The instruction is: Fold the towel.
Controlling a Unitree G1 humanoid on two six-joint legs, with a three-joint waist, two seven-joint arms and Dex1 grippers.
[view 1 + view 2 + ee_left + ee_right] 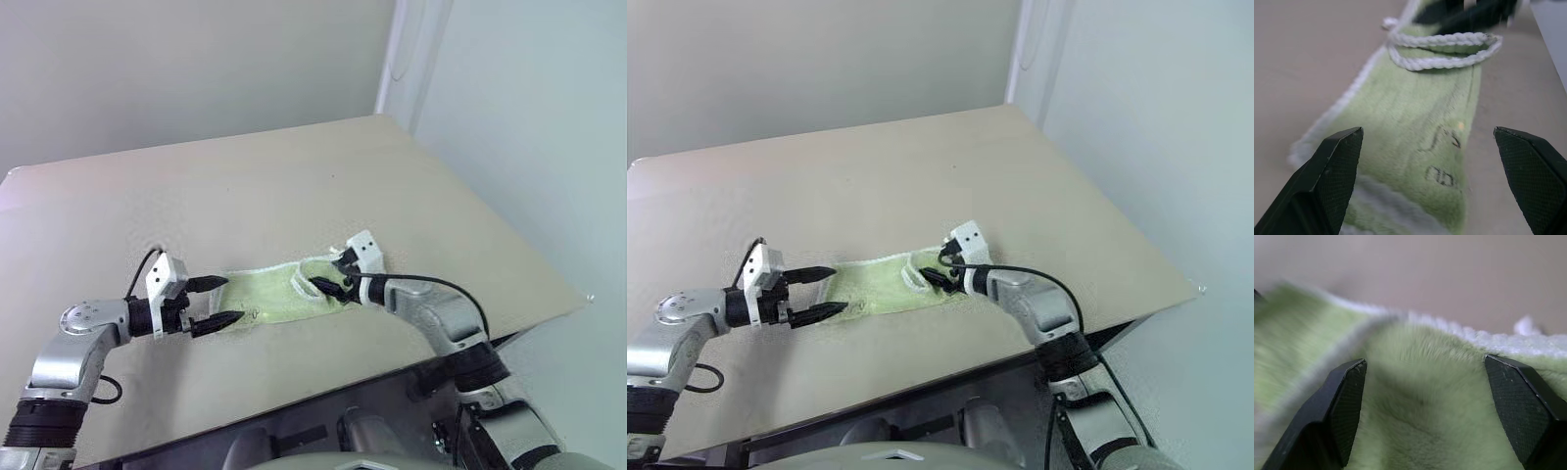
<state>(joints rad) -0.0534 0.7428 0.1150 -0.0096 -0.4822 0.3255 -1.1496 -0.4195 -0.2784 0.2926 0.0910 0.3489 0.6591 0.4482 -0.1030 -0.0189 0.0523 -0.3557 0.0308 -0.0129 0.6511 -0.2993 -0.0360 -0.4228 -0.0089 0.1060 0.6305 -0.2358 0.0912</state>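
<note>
Here, towel (279, 297) flat on table (294, 186), between spread left hand (217, 301) and spread right hand (328, 277), unheld.

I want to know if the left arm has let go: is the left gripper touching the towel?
Cannot tell. In the left wrist view the left gripper stands open astride the towel, clamping nothing, but any contact beneath its fingers is hidden.

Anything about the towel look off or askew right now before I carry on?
Mostly fine. The towel lies as a narrow folded strip on the table, but its end by the right pincer is rumpled, white edging curling up in a loop. Dark markings show near the left pincer.
</note>
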